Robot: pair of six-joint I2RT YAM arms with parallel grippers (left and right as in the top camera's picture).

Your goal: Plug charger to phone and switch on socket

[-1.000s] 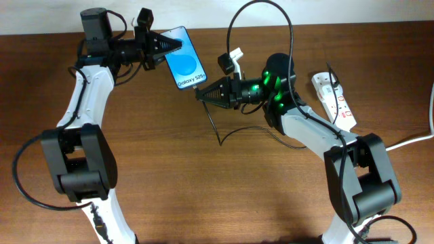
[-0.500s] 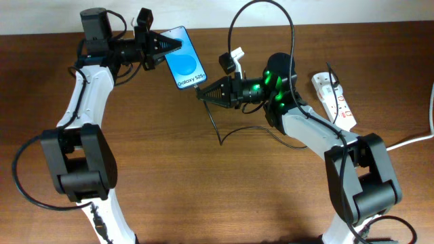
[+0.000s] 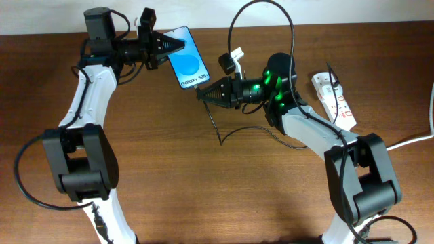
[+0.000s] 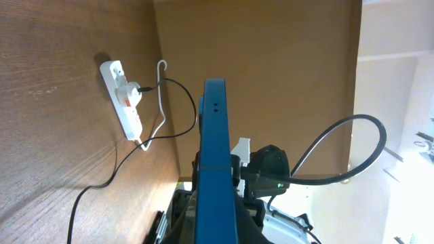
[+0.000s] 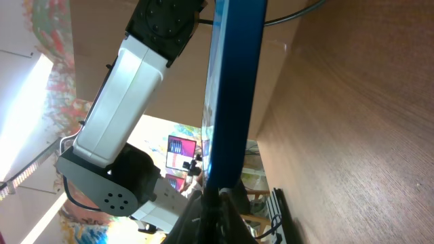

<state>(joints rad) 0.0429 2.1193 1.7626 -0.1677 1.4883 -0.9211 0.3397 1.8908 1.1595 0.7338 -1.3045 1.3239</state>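
Note:
The phone (image 3: 187,59), blue screen with "Galaxy S25" text, is held off the table at the back centre. My left gripper (image 3: 178,45) is shut on its top end. In the left wrist view the phone (image 4: 215,169) shows edge-on between the fingers. My right gripper (image 3: 201,95) is shut on the charger plug tip (image 3: 199,89), right at the phone's bottom edge; the right wrist view shows the phone's edge (image 5: 230,88) straight above the jaws (image 5: 215,196). The thin black charger cable (image 3: 220,135) trails over the table to the socket (image 3: 334,100), a white power strip at the right.
The socket's thick white cord (image 3: 407,141) runs off the right edge. A black cable loops high over my right arm (image 3: 261,13). In the left wrist view the socket (image 4: 123,100) lies on the brown table with a plug in it.
My left gripper and the phone have shifted slightly to the right, toward the plug tip. My right gripper has stayed nearly in place.

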